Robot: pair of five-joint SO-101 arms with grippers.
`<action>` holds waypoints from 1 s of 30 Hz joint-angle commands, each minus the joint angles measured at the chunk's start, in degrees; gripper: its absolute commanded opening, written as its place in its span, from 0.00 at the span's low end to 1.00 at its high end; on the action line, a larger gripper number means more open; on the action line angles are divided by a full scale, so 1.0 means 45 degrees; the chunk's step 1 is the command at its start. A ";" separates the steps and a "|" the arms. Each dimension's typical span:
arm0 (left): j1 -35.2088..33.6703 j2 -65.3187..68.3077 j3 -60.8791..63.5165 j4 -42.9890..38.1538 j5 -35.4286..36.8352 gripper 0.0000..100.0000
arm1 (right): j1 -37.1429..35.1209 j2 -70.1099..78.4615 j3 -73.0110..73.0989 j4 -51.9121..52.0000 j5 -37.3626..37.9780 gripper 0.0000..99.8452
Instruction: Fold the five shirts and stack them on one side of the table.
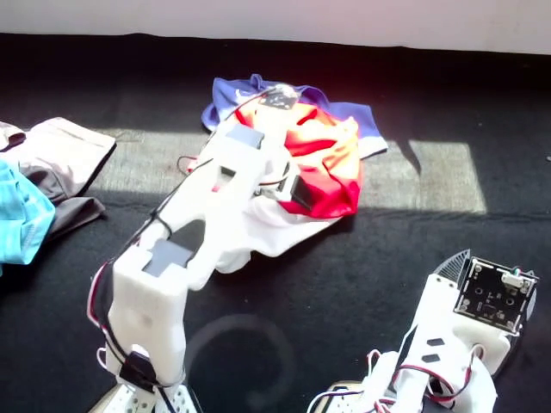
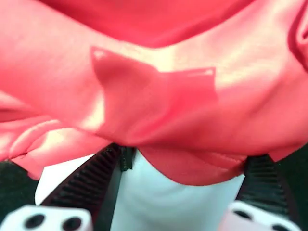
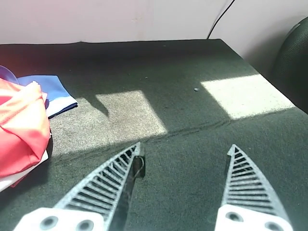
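While the left gripper sits buried in the red and white shirt, its jaws stand wide apart. Red cloth drapes over both tips and a band of white cloth shows in the gap between them. Nothing is pinched as far as I can see; the fabric is touching the fingers rather than held by them. The shirt lies in a rumpled heap right under and around this gripper, with a separate blue shirt spilling out beyond it. Over on the other side, the right gripper hangs above the bare black table, jaws spread and nothing between them. The shirt's near edge is off to its inner side, close by but not touching. A pale beige shirt and a turquoise shirt lie together well away from the left gripper, out past its arm's outer side. I can't tell whether those two are properly folded. My read is that this is the take-hold step on the middle shirt, with the fold itself not begun. The next move calls for the left jaws to close on a single layer near a hem or shoulder, not on a bunch. The right gripper needs to come in and catch the opposite edge so the cloth can be spread flat. The likely trouble is grabbing several layers at once.
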 commanded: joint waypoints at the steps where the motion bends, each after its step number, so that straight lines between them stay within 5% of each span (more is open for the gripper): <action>1: -0.0479 0.0987 -0.1963 0.2129 -0.1289 0.22 | 0.0107 0.0147 -0.0420 0.0029 -0.0137 0.26; 4: -0.1358 0.1495 -0.3331 0.3946 -0.1797 0.00 | 0.0107 0.0147 -0.0381 -0.0010 -0.0293 0.26; 14: -0.8098 -0.0674 -0.8078 0.7560 -0.1856 0.01 | 0.0029 0.0147 0.0068 -0.0049 -0.1348 0.26; 21: -1.3314 -0.4073 -0.9817 0.7502 -0.3321 0.01 | 0.0010 0.0166 0.0557 -0.0654 -0.1328 0.26; 30: -1.7416 -0.5031 -1.1067 0.4943 -0.4415 0.01 | 0.0010 0.3272 -0.0440 -0.1592 -0.1348 0.26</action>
